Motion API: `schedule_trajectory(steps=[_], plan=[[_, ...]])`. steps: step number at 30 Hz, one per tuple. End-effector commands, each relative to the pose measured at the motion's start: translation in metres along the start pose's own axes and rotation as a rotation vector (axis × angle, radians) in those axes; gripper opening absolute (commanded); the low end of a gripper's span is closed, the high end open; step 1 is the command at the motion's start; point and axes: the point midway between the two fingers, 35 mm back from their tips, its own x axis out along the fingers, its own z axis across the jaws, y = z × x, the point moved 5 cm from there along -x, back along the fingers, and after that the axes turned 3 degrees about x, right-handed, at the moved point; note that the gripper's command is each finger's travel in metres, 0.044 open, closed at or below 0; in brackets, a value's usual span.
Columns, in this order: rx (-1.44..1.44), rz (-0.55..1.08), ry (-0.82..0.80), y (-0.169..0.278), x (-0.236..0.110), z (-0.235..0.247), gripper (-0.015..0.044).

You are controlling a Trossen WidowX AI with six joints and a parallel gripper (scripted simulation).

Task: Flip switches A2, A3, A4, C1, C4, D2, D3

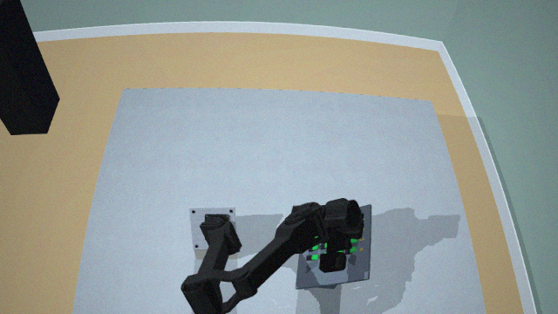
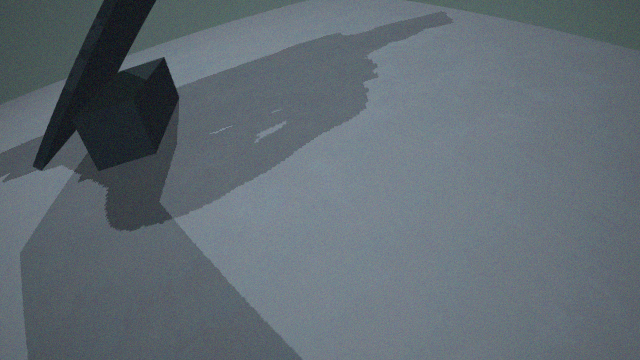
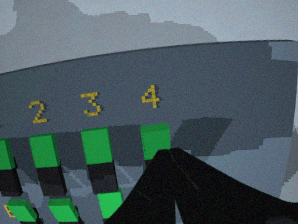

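The switch panel (image 1: pixel 307 279) (image 3: pixel 210 60) is dark grey and tilted; the arm covers much of it in the top view. In the wrist view, switches A2 (image 3: pixel 45 150), A3 (image 3: pixel 97 146) and A4 (image 3: pixel 156 137) show green far halves. The near halves of A2 and A3 are black; A4's is hidden behind the fingers. B1 (image 3: pixel 21 210), B2 (image 3: pixel 63 210) and B3 (image 3: pixel 110 203) show green parts at the lower edge. Rows C and D are out of the wrist view. My gripper (image 3: pixel 168 159) is shut and empty, its tips overlapping A4's near side; contact cannot be told.
A mounting plate (image 1: pixel 197 231) carries the arm's base, left of the panel in the top view. A black block (image 1: pixel 26 78) stands at the upper left. The exterior view shows a dark slab (image 2: pixel 85 75) and a dark box (image 2: pixel 120 120) with broad shadows, but no switches.
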Motion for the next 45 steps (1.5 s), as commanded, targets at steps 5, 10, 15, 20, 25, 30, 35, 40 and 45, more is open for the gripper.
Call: schedule_trajectory(steps=[5,10,15,20,25,30,35,40,45], plan=[[-0.014,0.006,-0.006,0.002,0.009,0.002,0.0000],[-0.014,0.006,-0.005,0.002,0.017,0.002,0.0000],[-0.014,0.005,-0.005,0.002,0.018,0.002,0.0000],[-0.014,0.005,-0.005,0.002,0.018,0.002,0.0000],[-0.014,0.005,-0.005,0.002,0.018,0.002,0.0000],[-0.014,0.005,-0.005,0.002,0.018,0.002,0.0000],[-0.014,0.005,-0.005,0.002,0.018,0.002,0.0000],[-0.014,0.005,-0.005,0.002,0.019,0.002,0.0000],[-0.014,0.005,-0.005,0.002,0.019,0.002,0.0000]])
